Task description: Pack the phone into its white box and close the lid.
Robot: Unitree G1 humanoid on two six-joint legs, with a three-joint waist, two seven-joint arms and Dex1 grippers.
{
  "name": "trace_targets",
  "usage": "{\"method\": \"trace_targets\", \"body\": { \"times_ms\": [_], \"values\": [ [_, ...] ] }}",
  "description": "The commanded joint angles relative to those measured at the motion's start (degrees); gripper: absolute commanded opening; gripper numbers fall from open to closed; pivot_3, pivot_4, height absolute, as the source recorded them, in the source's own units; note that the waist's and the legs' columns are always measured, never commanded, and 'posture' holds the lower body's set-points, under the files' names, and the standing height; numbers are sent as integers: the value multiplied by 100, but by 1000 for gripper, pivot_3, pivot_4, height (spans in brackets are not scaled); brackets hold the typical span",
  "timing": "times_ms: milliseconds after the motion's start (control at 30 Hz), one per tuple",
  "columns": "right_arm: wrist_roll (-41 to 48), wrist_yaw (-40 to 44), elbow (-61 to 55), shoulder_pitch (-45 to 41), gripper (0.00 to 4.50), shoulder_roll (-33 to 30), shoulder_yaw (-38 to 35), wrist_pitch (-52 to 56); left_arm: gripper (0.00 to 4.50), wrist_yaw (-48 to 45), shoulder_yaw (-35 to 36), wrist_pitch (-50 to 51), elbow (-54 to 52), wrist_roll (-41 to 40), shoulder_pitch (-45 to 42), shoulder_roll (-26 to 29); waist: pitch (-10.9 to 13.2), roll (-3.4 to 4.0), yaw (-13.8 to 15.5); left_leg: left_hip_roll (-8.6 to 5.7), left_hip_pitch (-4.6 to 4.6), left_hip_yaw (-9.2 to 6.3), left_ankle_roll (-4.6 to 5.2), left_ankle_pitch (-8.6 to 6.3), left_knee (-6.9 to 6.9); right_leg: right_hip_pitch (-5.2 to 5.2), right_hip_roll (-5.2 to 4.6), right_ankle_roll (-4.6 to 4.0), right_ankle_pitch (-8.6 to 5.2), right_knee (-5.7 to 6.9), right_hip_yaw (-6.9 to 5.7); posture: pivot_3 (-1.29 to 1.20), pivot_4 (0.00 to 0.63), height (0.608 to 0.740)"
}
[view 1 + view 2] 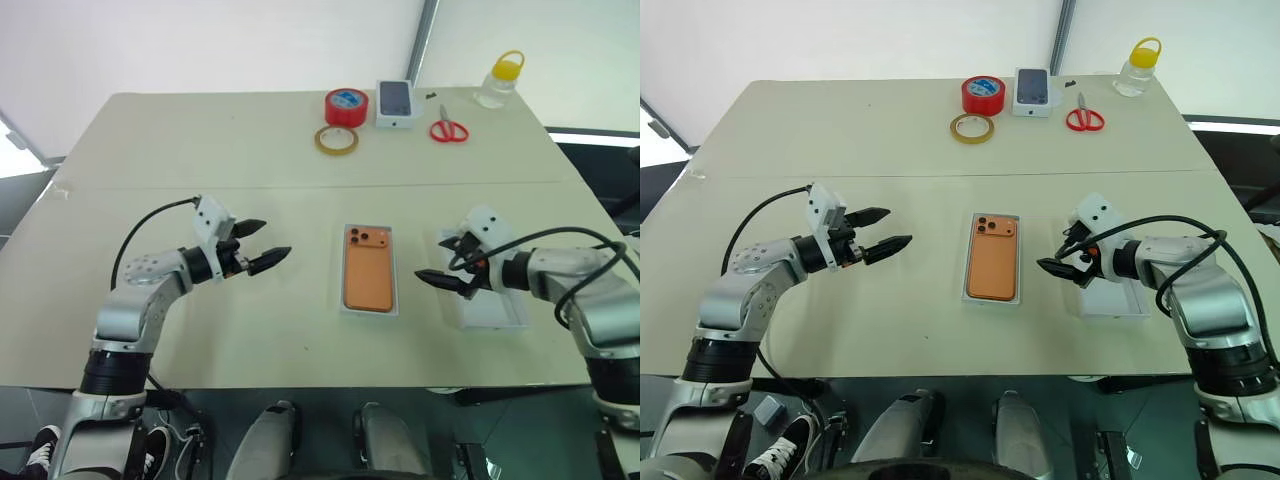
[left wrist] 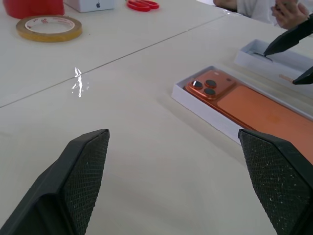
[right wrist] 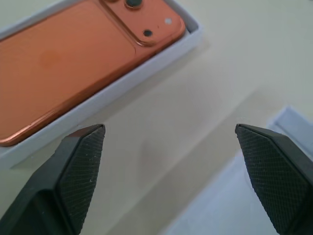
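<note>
1. The phone point(image 1: 368, 269) lies back-up in the white box point(image 1: 345, 300) at the centre of the frame in the head views, on the beige tabletop point(image 1: 250, 160). Its three-lens camera cluster sits at the far end, toward the top of the frame.
2. The box's white rim shows all round the orange phone, and nothing covers it.
3. The lid point(image 1: 500, 310) lies open side up at the right of the frame, apart from the box, with a strip of bare tabletop between them.
4. The left gripper point(image 1: 262, 245) hangs at the left of centre, well apart from the box, pointing toward it. Its fingers point(image 2: 80, 171) are spread wide and hold nothing.
5. The right gripper point(image 1: 448, 268) is over the far-left part of the lid, pointing toward the box. Its fingers point(image 3: 78, 166) also stand wide apart and empty, with the box's corner and the lid's edge seen between them in the right wrist view.
6. Along the top of the frame lie a red tape roll point(image 1: 346, 106), a tan tape ring point(image 1: 336, 140), a small white box printed with a dark phone point(image 1: 395, 103), red-handled scissors point(image 1: 448, 128) and a clear bottle with a yellow cap point(image 1: 498, 80).
</note>
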Motion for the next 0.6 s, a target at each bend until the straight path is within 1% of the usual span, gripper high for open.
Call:
{"method": "trace_targets", "body": {
  "times_ms": [33,133,200,233,333,500,600],
  "values": [
    [-11,-848,-847,111,4470,268,-388,1054,4480,-390,192,-564,-193,-126,116,139,0,1,14,0,0,-1,0,0,0,0,0,0,0,0,-1,0,150,740],
    [-145,-1247,-1399,427,4470,233,-72,1384,4480,-635,179,-1029,-188,-66,268,206,-1,2,17,-1,-2,0,1,-1,-12,-5,-3,0,-1,-6,0,0,150,740],
    [-167,-1636,-1732,542,4470,520,-76,1804,4480,-896,198,-1099,-175,-181,386,305,-1,2,12,-2,-4,0,1,-1,-10,-6,-5,0,-1,-6,0,0,150,740],
    [-167,-1700,-1959,729,4470,480,43,1824,4480,-983,243,-1247,-163,-197,446,327,0,3,4,-2,-3,1,1,-1,-9,-5,-5,-1,0,-5,0,0,150,740],
    [-177,-2023,-2429,1104,4470,694,-61,2039,4480,-1104,305,-1606,-91,-131,574,401,0,3,8,-1,-4,-1,3,-2,-10,-6,-5,-1,-1,-4,-4,0,150,740],
    [-136,-2347,-2435,783,4470,1004,-190,2497,4480,-1072,283,-1653,-153,-172,643,383,0,3,-9,-2,-1,1,5,-3,-6,-3,-5,-1,0,-3,-2,0,150,740],
    [-194,-2568,-2182,480,4470,1142,-206,2721,4480,-1066,248,-1684,-206,-167,683,371,0,3,-8,-2,-1,1,6,-3,-10,-4,-5,0,-1,-4,-3,0,150,740]
  ]
}}
